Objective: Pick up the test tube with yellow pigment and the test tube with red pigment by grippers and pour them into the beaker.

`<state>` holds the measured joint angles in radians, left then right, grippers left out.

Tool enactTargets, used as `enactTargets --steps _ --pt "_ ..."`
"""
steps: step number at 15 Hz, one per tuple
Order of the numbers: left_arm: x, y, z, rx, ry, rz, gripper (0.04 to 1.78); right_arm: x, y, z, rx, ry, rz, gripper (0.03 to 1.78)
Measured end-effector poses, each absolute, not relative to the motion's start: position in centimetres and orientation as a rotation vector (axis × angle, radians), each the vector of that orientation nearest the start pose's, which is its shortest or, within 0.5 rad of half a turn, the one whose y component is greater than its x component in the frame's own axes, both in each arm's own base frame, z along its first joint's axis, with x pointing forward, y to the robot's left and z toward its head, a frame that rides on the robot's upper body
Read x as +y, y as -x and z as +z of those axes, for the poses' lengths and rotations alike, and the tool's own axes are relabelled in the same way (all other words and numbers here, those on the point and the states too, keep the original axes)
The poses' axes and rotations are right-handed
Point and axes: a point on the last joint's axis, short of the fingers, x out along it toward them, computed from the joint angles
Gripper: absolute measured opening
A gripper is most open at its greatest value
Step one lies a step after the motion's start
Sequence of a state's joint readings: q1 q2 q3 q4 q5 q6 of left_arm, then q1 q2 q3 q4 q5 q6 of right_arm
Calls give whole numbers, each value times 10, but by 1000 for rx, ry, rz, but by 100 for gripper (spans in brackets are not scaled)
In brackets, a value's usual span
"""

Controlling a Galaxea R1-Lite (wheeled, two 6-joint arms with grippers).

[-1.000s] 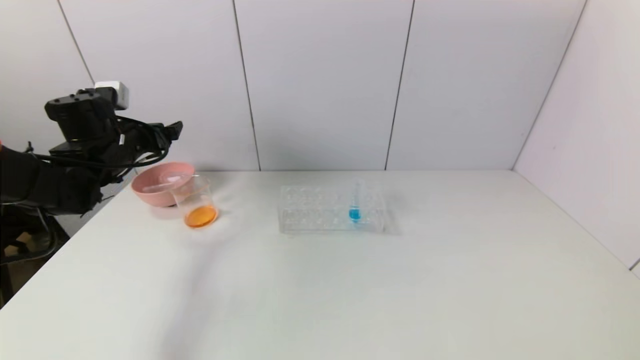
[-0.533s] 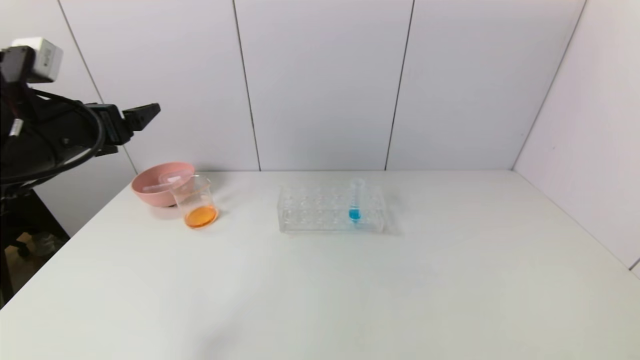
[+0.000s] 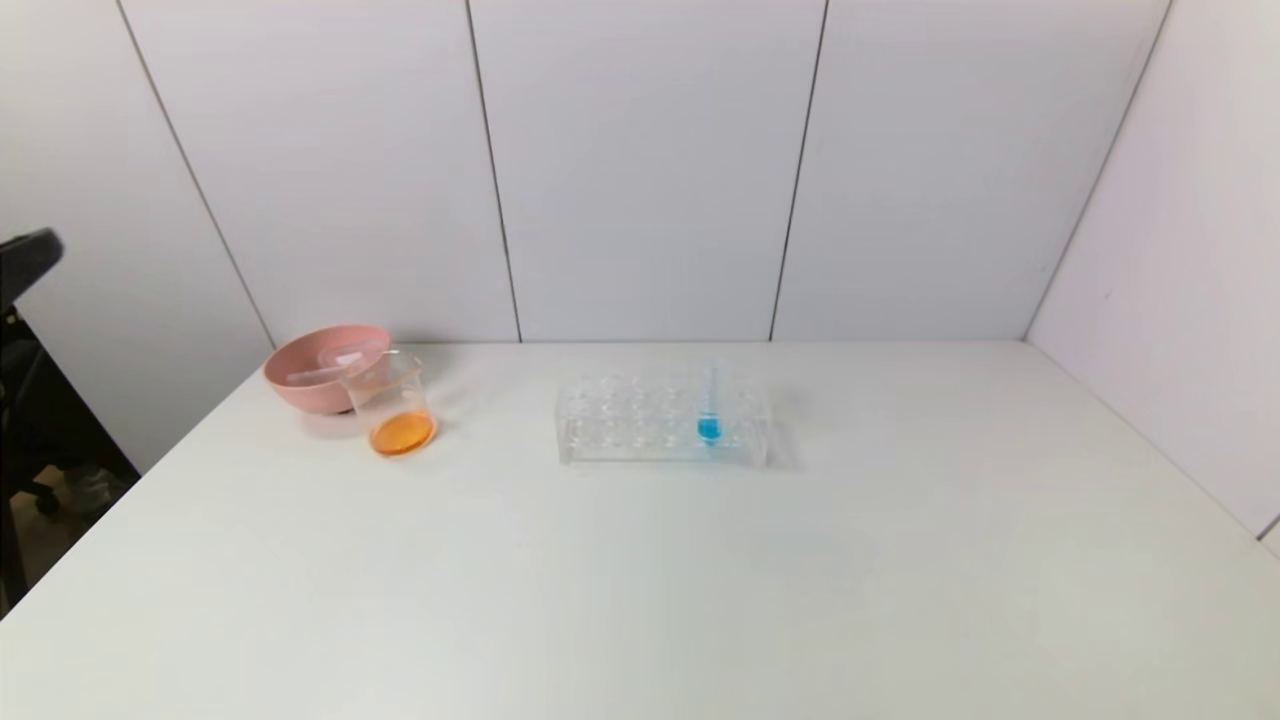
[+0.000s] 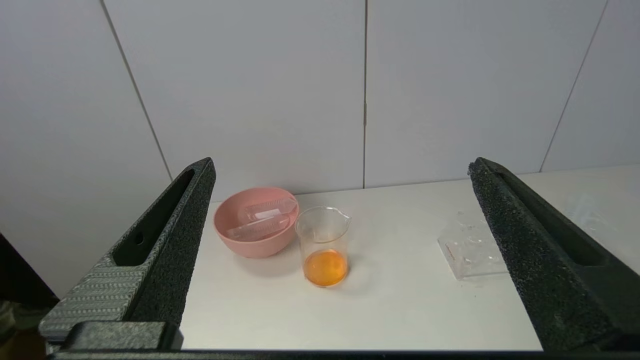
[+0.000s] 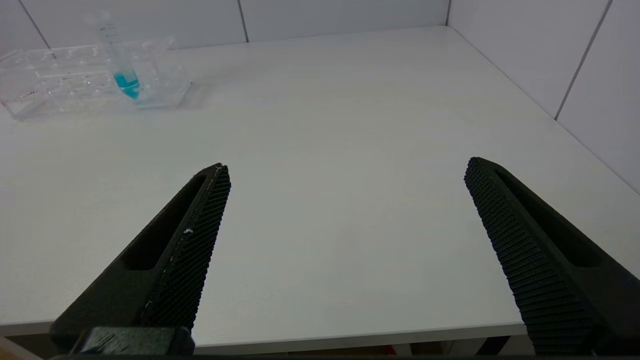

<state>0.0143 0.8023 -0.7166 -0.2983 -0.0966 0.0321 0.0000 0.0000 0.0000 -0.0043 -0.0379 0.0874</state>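
The beaker (image 3: 393, 405) stands on the white table at the far left and holds orange liquid; it also shows in the left wrist view (image 4: 324, 245). No tube with yellow or red liquid shows. Two empty clear tubes (image 4: 260, 220) lie in the pink bowl (image 4: 250, 246) just behind the beaker. My left gripper (image 4: 341, 165) is open and empty, held back off the table's left side and facing the beaker. My right gripper (image 5: 346, 165) is open and empty over the table's near edge, out of the head view.
A clear many-holed rack (image 3: 660, 420) stands mid-table with one blue-liquid tube (image 3: 709, 405) upright in it; the right wrist view shows both the rack (image 5: 60, 85) and the tube (image 5: 120, 60). White panel walls close the back and right. A dark shape (image 3: 25, 262) is at the left edge.
My left arm has pulled up and away to the left from above the pink bowl and has almost left the head view. The beaker, the bowl and the rack have not moved.
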Motion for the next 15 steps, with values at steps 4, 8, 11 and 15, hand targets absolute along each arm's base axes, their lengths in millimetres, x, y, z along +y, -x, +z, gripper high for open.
enactTargets --steps 4,8,11,15 --pt "-2 8 273 -273 -74 -77 177 -1 23 76 -6 -87 -38 171" --pt "-2 64 233 -328 -113 -76 177 -1 23 76 -5 -88 -38 171" --pt "-2 75 198 -360 -165 -53 177 -1 23 76 -6 -87 -37 171" --pt "0 50 148 -292 -127 12 177 -1 23 76 -6 -87 -38 171"
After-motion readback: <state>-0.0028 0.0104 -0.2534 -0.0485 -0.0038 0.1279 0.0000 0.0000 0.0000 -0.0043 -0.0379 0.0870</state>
